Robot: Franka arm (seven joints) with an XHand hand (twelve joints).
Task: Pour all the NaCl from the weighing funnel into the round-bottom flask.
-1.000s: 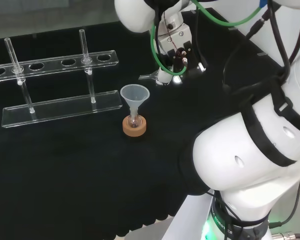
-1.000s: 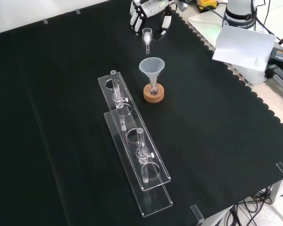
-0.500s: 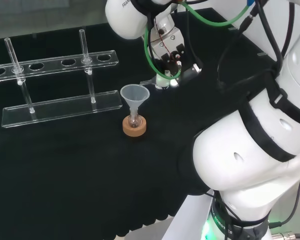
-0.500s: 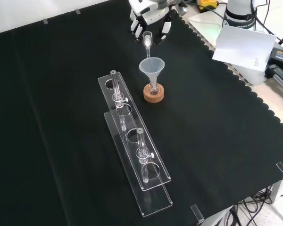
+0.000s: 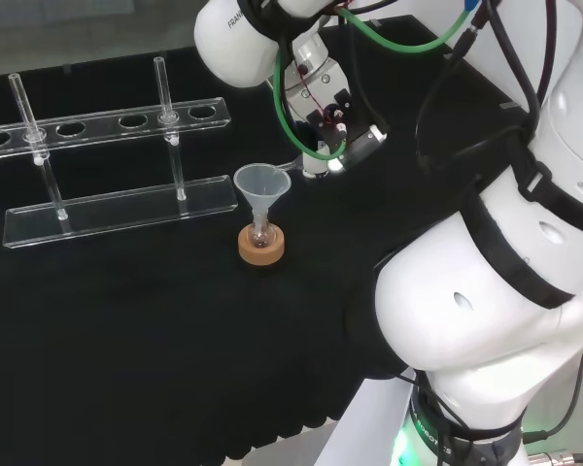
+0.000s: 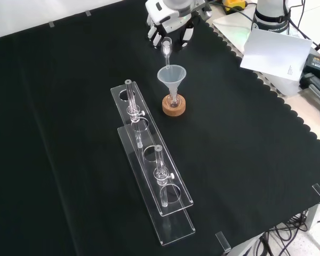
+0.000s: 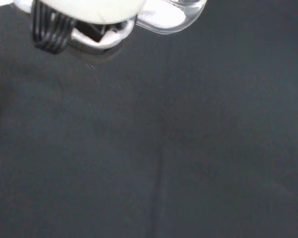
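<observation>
Hand grips the weighing funnel, spout tipped down just above the plastic funnel; that funnel sits in the flask on its cork ring, to catch the salt.

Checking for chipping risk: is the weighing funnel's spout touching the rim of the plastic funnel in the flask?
Cannot tell. In the front view the weighing funnel spout tip overlaps the plastic funnel rim, and the head view shows the tip at the rim too, contact or small gap unclear.
</observation>
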